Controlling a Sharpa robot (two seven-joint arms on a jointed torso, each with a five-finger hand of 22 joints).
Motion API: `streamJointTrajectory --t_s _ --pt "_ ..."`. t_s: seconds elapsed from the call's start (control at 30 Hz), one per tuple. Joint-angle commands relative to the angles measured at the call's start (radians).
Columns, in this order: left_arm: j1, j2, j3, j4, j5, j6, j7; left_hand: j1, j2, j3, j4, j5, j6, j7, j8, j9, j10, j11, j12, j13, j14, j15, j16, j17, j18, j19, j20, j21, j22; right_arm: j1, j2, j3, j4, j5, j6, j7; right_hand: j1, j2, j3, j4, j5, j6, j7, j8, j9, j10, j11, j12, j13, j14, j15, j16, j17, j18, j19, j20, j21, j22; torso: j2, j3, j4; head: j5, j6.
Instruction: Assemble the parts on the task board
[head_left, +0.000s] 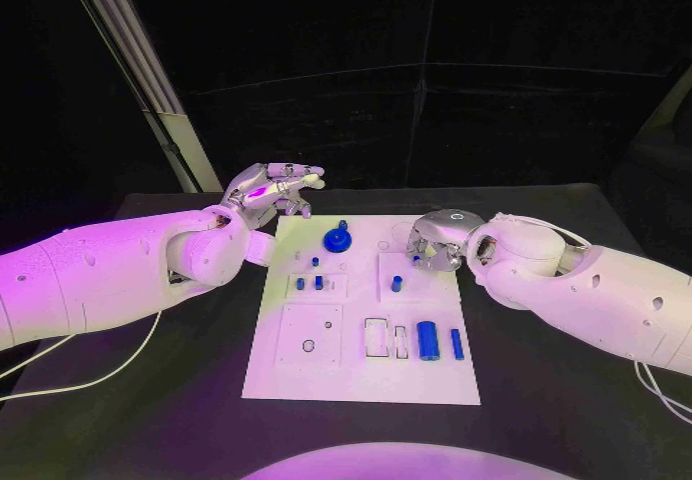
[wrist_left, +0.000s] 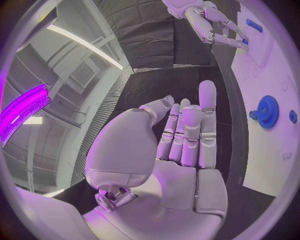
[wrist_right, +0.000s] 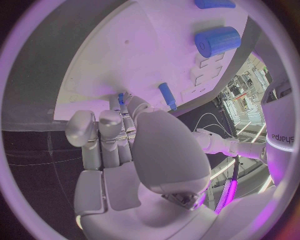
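The white task board (head_left: 361, 370) lies in the middle of the table. A blue gear (head_left: 339, 240) (wrist_left: 267, 111) stands near its far edge. Two small blue pegs (head_left: 309, 283) and a longer blue peg (head_left: 394, 284) (wrist_right: 167, 96) sit mid-board. A thick blue cylinder (head_left: 430, 340) (wrist_right: 217, 41) and a thin blue rod (head_left: 457, 343) lie at the near right. My left hand (head_left: 274, 188) (wrist_left: 181, 145) hovers off the board's far left corner, fingers partly bent, holding nothing. My right hand (head_left: 433, 240) (wrist_right: 137, 150) reaches down onto the far right of the board, holding nothing, a small blue peg (wrist_right: 120, 98) standing at its fingertips.
Black table (head_left: 577, 400) surrounds the board. A grey slanted post (head_left: 159, 110) rises behind the left arm. A white cable (head_left: 101, 375) trails beneath the left arm. The board has rectangular recesses (head_left: 378, 335) near its front.
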Motion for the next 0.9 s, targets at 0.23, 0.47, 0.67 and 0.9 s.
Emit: streamJointTrajectory --t_s 0.23,0.47,0.67,0.9 --pt "0.001 0.0 0.001 0.0 0.005 0.009 0.005 0.001 0.005 -0.006 -0.001 0.002 -0.004 0.003 0.007 0.002 -0.005 -0.001 0.004 0.001 -0.002 0.002 0.003 -0.002 0.014 0.003 -0.001 -0.007 -0.001 -0.014 0.002 -0.012 0.002 -0.087 0.05 -0.059 0.013 -0.011 0.082 -0.035 -0.025 0.023 0.0 0.004 0.002 0.025 -0.003 0.0 0.002 0.01 -0.004 0.025 0.014 -0.023 0.015 -0.002 0.029 0.037 0.0 0.0007 -0.0003 -0.002 -0.001" --pt "0.001 0.0 0.001 0.001 0.005 0.01 0.005 0.001 0.005 -0.006 -0.001 0.002 -0.004 0.003 0.007 0.002 -0.005 -0.001 0.004 0.001 -0.002 0.002 0.003 -0.002 0.014 0.003 -0.001 -0.007 -0.001 -0.015 0.0 -0.012 0.008 -0.091 0.017 -0.053 -0.012 -0.024 0.135 -0.053 -0.026 0.03 0.0 0.002 0.002 0.033 -0.005 -0.002 0.002 0.007 -0.004 0.034 0.013 -0.025 0.014 -0.002 0.04 0.049 0.0 0.0006 -0.0004 -0.001 -0.001" --pt "0.001 -0.001 0.001 0.0 0.005 0.01 0.005 0.001 0.005 -0.006 -0.001 0.002 -0.004 0.003 0.007 0.002 -0.005 -0.001 0.004 0.001 -0.002 0.002 0.003 -0.002 0.014 0.003 -0.001 -0.007 -0.001 -0.016 -0.009 -0.012 0.021 -0.072 -0.042 -0.039 -0.026 -0.028 0.156 -0.058 -0.023 0.035 -0.001 0.002 0.002 0.037 -0.005 -0.002 0.003 0.007 -0.005 0.04 0.015 -0.027 0.02 -0.002 0.049 0.063 0.0 0.0009 -0.0005 -0.004 -0.001" --pt "0.001 -0.002 0.001 -0.005 0.005 0.01 0.005 0.003 0.006 -0.006 -0.002 0.002 -0.005 0.003 0.007 0.002 -0.006 -0.001 0.006 0.002 -0.003 0.002 0.003 -0.004 0.014 0.004 -0.001 -0.007 -0.002 -0.017 -0.034 -0.011 0.048 -0.052 -0.101 -0.026 -0.032 -0.03 0.164 -0.061 -0.022 0.038 -0.001 0.003 0.002 0.04 -0.005 -0.001 0.003 0.008 -0.005 0.043 0.017 -0.029 0.024 -0.002 0.055 0.072 -0.001 0.001 -0.0019 -0.007 0.0"
